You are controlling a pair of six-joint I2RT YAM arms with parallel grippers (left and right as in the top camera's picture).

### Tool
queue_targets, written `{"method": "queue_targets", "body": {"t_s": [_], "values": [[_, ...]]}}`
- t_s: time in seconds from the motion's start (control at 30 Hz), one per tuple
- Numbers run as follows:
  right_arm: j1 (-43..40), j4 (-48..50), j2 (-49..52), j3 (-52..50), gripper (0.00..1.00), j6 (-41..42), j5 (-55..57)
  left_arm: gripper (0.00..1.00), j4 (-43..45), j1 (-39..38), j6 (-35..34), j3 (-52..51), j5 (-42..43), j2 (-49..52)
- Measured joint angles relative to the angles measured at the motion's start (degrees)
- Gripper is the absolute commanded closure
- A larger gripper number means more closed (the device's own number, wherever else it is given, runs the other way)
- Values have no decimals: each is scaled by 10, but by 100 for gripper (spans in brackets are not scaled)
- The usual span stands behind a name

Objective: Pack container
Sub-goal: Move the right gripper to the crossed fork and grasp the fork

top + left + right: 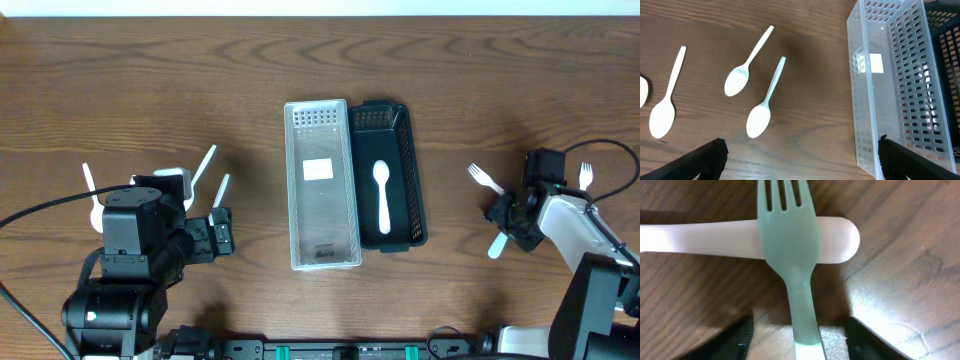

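Observation:
A clear white slotted basket [294, 190] and a black basket [419, 190] stand side by side mid-table. One white spoon [382, 195] lies in the black basket. My left gripper [222, 232] is open and empty over bare wood [800, 150]. Several white spoons lie ahead of it, the nearest [765, 102] beside another [747, 62]. My right gripper [505, 215] is open, low at the table. Its fingers [797, 330] straddle the handle of a white fork [790, 240], which lies across another white utensil's handle [840, 237].
The clear basket's wall [860, 100] stands just right of my left gripper. Another spoon [667, 95] lies further left. A second fork [586, 177] lies at the far right. A white utensil end [497, 245] sticks out below my right gripper.

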Motion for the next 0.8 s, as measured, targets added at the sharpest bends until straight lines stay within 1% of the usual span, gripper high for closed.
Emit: {"method": "queue_targets", "body": {"t_s": [0.07,0.13,0.5,0.8], "values": [[0,0,-2,-2,57,1,0,2,0,0,0,0,0,0],[0,0,-3,-3,64,2,0,2,0,0,0,0,0,0],[0,0,-4,-3,81,1,0,2,0,0,0,0,0,0],[0,0,-4,-3,90,2,1,2,0,0,0,0,0,0]]}}
